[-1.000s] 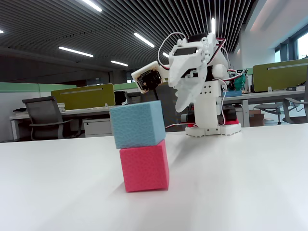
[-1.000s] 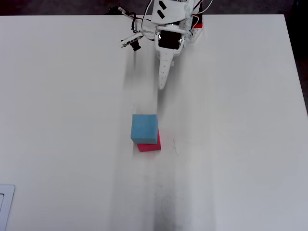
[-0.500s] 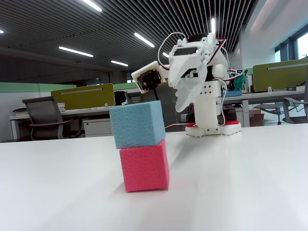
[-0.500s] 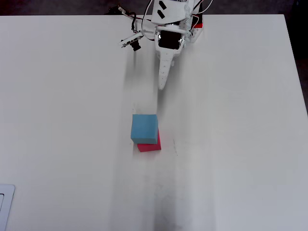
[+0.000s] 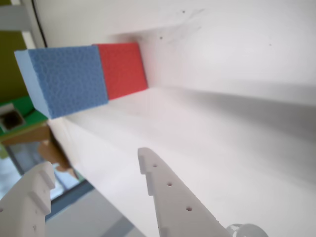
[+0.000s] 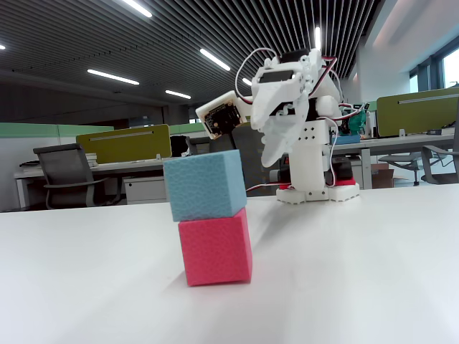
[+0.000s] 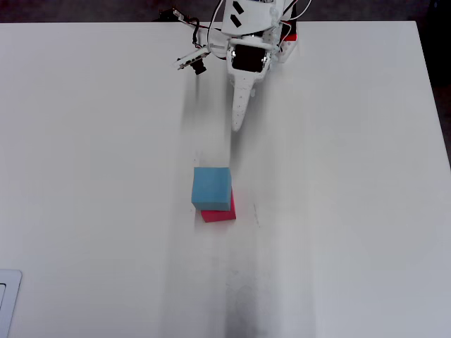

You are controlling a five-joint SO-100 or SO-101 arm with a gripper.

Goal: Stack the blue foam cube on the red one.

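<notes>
The blue foam cube [image 6: 204,184] rests on top of the red one [image 6: 215,247], slightly offset, in the middle of the white table [image 7: 338,211]. From above, the blue foam cube [image 7: 211,186] covers most of the red one [image 7: 221,215]. My gripper [image 7: 237,125] is pulled back near the arm's base, well clear of the stack, and holds nothing. In the wrist view the gripper [image 5: 94,163] shows two white fingers [image 5: 168,192] spread apart, with the blue foam cube [image 5: 66,79] and the red one [image 5: 122,69] far ahead of them.
The arm's base [image 6: 315,190] stands at the table's far edge. Office desks and a chair [image 6: 68,175] fill the background beyond the table. A flat white object [image 7: 7,303] lies at the table's lower left corner in the overhead view.
</notes>
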